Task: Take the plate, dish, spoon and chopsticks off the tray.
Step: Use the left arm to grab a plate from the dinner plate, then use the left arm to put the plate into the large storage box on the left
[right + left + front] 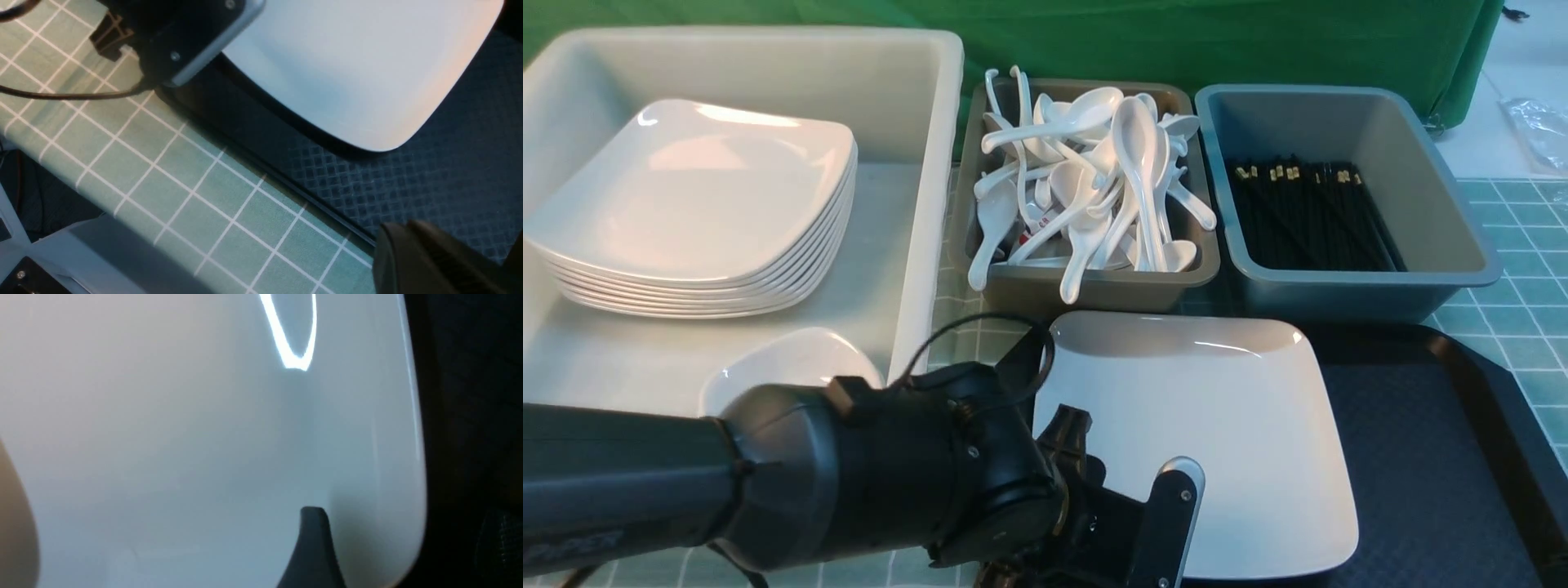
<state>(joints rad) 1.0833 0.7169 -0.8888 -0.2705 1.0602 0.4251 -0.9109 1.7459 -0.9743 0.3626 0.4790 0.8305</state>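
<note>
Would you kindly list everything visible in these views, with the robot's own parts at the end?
plate: one, white, on the tray.
tray: one, black, near right.
stacked plates: several, white, in the white bin, far left.
small dish: one, white, same bin, nearer.
spoons: many, white, heaped in the brown bin, middle.
chopsticks: many, black, in the grey bin, right.
tablecloth: one, teal, checked.
backdrop: one, green, behind.
left arm: one, black, at the plate's near-left edge; one finger over the plate.
right gripper: one, dark, by the tray's near rim.
</note>
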